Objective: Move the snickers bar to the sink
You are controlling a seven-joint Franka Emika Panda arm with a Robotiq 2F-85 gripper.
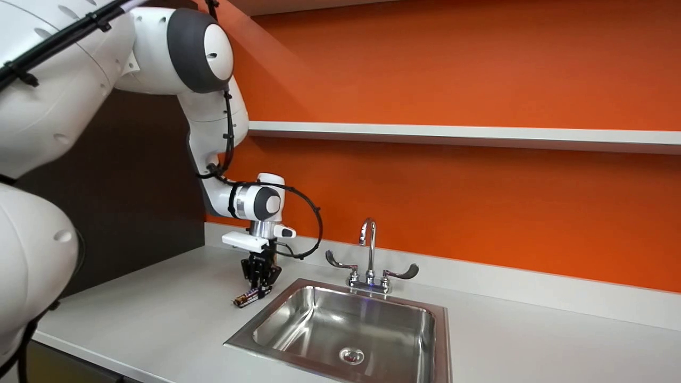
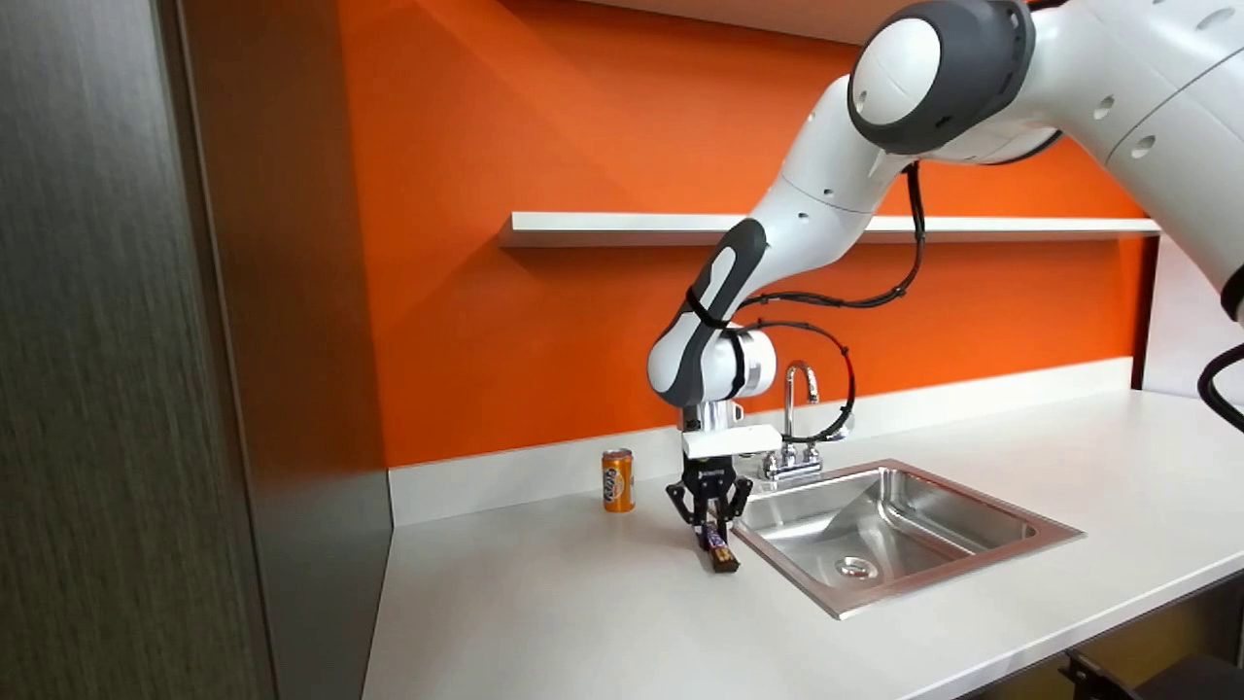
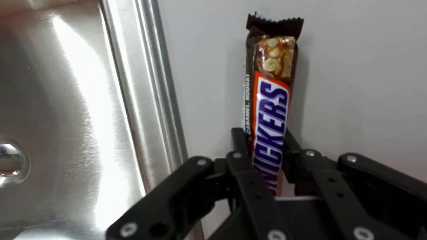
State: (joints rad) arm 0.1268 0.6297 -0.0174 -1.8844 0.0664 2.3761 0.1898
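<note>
I see the black two-finger gripper (image 3: 263,141) pinching the long sides of the dark brown oblong wrapped Snickers bar (image 3: 272,101), centre-right of the wrist view, presumably across its narrow width for a firm carry to the rectangular stainless steel sink (image 3: 143,83), frame left.

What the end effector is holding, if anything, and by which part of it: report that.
The snickers bar, gripped by its two long sides, partway along the lettering.

The dark brown, wrapped snickers bar (image 3: 272,110) is held just beside the rectangular steel sink (image 1: 351,324).
</note>
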